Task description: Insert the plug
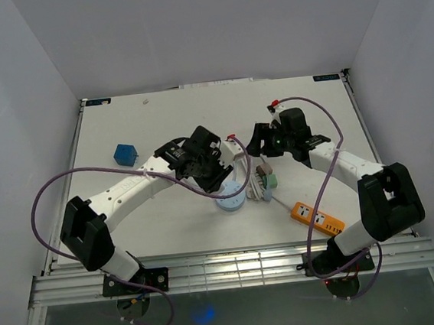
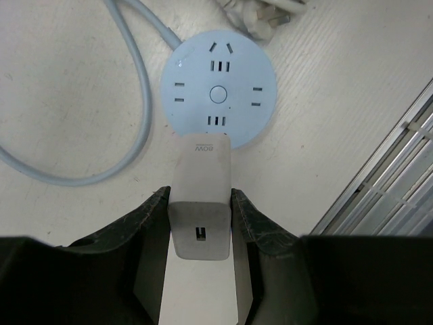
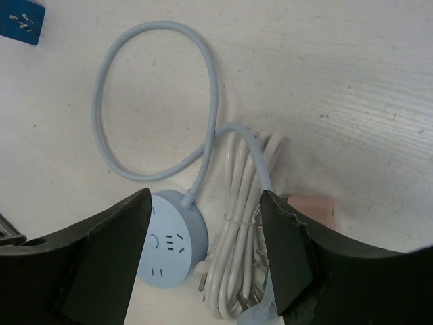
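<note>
My left gripper (image 2: pixel 200 203) is shut on a white charger plug (image 2: pixel 199 196), its black fingers pressed on both sides. The plug's front end is in the air above the near rim of the round light-blue socket hub (image 2: pixel 219 91); its prongs are not in a socket. In the top view the left gripper (image 1: pixel 217 176) hangs over the hub (image 1: pixel 231 198). My right gripper (image 3: pixel 206 244) is open and empty, above the hub (image 3: pixel 169 247) and a bundle of white cable (image 3: pixel 240 230). In the top view it (image 1: pixel 265 144) is behind the bundle.
A blue block (image 1: pixel 125 154) lies at the left. An orange power strip (image 1: pixel 318 217) lies at the front right. Pink and green adapters (image 1: pixel 267 176) sit by the cable bundle. The hub's pale-blue cord (image 3: pixel 135 95) loops over the table. A metal rail (image 2: pixel 392 169) runs along the near edge.
</note>
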Tool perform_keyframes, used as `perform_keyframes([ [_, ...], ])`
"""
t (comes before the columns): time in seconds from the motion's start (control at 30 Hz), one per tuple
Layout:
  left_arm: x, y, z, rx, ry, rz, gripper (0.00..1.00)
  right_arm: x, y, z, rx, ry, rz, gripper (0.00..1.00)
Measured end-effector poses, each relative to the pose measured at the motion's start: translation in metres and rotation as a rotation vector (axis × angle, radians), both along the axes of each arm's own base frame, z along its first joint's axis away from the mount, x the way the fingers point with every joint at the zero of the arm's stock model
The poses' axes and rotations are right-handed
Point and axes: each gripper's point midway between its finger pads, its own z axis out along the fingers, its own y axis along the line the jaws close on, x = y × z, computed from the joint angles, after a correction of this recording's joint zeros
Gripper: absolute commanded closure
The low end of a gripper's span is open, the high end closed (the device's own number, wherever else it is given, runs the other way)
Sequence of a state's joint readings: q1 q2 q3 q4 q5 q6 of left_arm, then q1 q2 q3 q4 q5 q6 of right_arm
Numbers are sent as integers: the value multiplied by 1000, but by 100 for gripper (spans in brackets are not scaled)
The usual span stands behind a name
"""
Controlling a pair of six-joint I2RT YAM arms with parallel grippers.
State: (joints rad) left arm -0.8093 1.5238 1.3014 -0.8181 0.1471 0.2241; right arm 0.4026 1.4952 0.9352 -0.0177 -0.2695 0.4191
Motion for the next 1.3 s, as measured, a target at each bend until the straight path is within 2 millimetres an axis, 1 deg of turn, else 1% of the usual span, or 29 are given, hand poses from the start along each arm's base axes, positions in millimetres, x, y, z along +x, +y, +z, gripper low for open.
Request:
perform_keyframes([
  [0.07,-2,3,-5,31,14,-13,100,-5,-5,-3,-1,3,-12,29],
  [0.13,-3,3,-4,49,23,-24,100,-9,-6,-7,-1,11,-15,29],
  [0.33,5,-12,2,63,29,-49,100,-12,-10,-16,1,26,-26,29],
  [0.4,5,-14,-2,75,38,-56,100,-12,-12,-18,2,26,-31,30],
  [0.53,0,-12,-12,112,63,-67,100,-14,-17,-26,-1,35,-40,30],
  [0.67,-3,-11,-14,126,74,-74,100,-18,-19,-33,0,46,-42,30],
  [0.83,-5,-12,-18,135,82,-77,100,-17,-17,-29,17,38,-34,30],
  [1.03,-7,-14,-43,193,125,-82,100,-16,-16,-28,29,34,-33,29],
  [1.13,-7,-14,-51,216,137,-80,100,-18,-16,-30,35,39,-33,30],
  [1.3,-5,-16,-51,212,134,-71,100,-18,-14,-30,48,45,-25,30],
])
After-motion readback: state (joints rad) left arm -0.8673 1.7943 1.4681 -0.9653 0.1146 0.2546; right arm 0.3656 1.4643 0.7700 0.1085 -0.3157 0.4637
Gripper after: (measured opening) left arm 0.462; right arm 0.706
